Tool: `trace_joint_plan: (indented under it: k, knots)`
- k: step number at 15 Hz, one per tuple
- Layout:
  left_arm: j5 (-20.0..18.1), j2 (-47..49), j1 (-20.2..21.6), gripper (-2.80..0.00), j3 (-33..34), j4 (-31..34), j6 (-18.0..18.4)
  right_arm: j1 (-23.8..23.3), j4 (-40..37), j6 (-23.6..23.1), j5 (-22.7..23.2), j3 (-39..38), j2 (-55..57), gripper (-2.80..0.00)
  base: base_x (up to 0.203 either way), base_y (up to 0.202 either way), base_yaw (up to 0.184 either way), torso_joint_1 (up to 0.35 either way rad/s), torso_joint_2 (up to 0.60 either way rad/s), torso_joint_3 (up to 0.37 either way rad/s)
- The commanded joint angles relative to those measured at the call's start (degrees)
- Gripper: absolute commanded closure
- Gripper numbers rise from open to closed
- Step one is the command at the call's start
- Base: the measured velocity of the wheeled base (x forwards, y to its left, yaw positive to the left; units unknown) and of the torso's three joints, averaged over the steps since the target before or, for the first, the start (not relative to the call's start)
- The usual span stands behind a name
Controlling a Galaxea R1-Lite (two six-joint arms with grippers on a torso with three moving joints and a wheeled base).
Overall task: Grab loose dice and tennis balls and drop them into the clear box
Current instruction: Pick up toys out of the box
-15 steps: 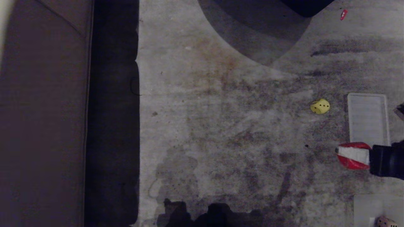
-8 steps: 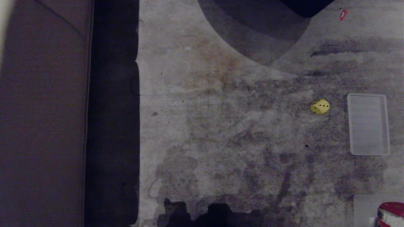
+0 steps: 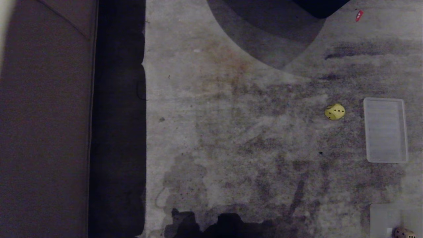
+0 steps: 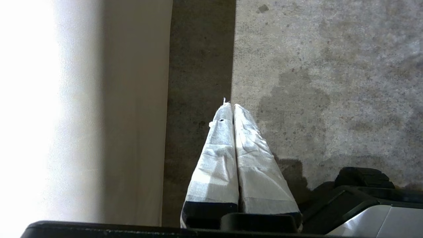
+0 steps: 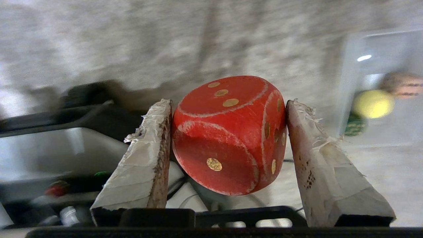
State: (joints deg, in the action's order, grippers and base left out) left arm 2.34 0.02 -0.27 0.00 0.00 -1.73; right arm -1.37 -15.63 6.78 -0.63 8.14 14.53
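Observation:
In the right wrist view my right gripper (image 5: pixel 228 103) is shut on a red die (image 5: pixel 229 132) with gold pips, held clear of the carpet. Beyond it stands the clear box (image 5: pixel 380 46), blurred, holding a tan die (image 5: pixel 401 84), a dark green die (image 5: pixel 355 125) and a round yellow shape (image 5: pixel 373 104) that looks like a tennis ball. In the head view the clear box (image 3: pixel 381 216) shows at the bottom right corner with the tan die (image 3: pixel 403 233) in it; the right gripper is outside that view. A yellow die (image 3: pixel 334 111) lies loose on the carpet. My left gripper (image 4: pixel 230 105) hangs shut and empty.
A flat ribbed translucent lid (image 3: pixel 385 130) lies right of the yellow die. A brown sofa (image 3: pixel 46 132) with a dark gap along it fills the left. A dark object (image 3: pixel 317 8) and a small red scrap (image 3: pixel 359 15) lie at the far edge. My own base (image 4: pixel 363 205) is close by.
My right gripper with the red die has drawn back from beside the lid toward the bottom right and left the head view, uncovering the tan die in the box. The left arm is still.

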Motion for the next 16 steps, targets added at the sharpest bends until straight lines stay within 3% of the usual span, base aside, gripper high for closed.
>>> trace_joint_plan:
  k: [1,4,16]
  knots:
    - [0.0,0.0,0.0,0.00,0.1,0.0,0.0,1.2,1.0,-0.9,-0.1,-1.3,-6.8,0.00,0.000,0.000,0.000,0.000,0.00,0.000]
    - [0.0,0.1,0.0,0.00,0.1,0.0,0.0,1.8,1.0,-3.1,0.0,-2.1,-14.8,0.00,0.000,0.000,0.000,0.000,0.00,0.000]
    - [0.0,0.1,0.0,0.00,0.1,0.0,0.0,2.0,0.8,-4.0,0.0,-2.3,-14.5,0.00,0.000,0.000,0.000,0.000,0.00,0.000]
